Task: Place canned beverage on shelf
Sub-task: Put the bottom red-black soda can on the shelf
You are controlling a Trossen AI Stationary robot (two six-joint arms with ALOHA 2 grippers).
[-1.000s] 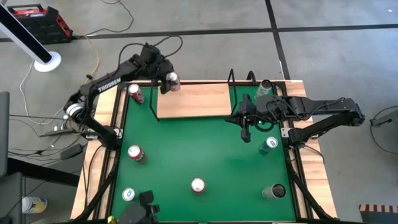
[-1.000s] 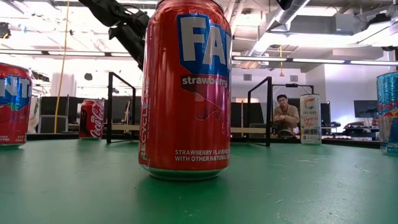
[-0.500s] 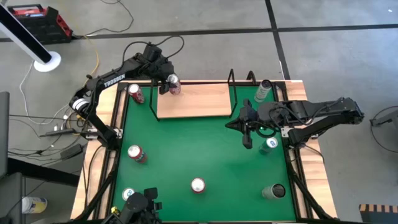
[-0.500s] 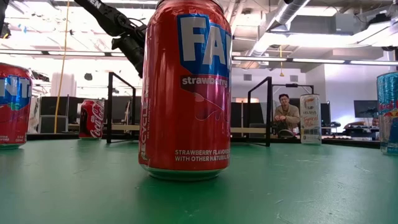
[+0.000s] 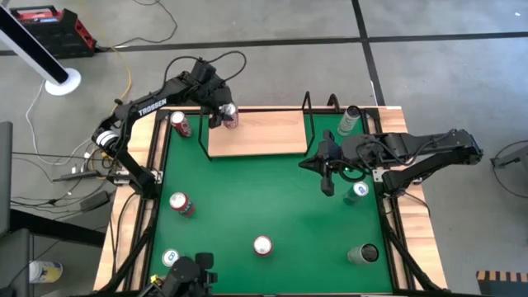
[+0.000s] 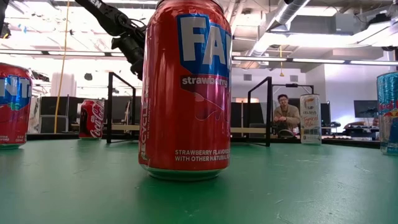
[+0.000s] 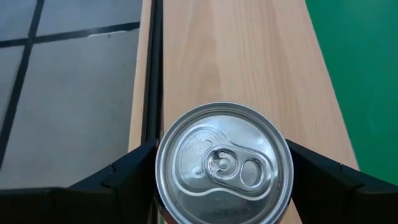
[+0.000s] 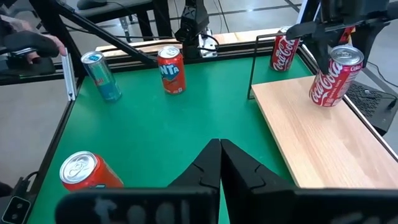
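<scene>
Left gripper (image 5: 224, 115) clamped on the cola can (image 7: 224, 163) over the shelf (image 5: 264, 134), far-left corner; best lowered level, released once flat

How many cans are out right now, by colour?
Red cans: 4
Blue or teal cans: 2
Pale slim can: 1
Grey can with dark top: 1
Total: 8

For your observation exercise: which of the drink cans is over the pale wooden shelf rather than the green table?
The red cola can gripped by the left hand, at the shelf's left end.
</scene>
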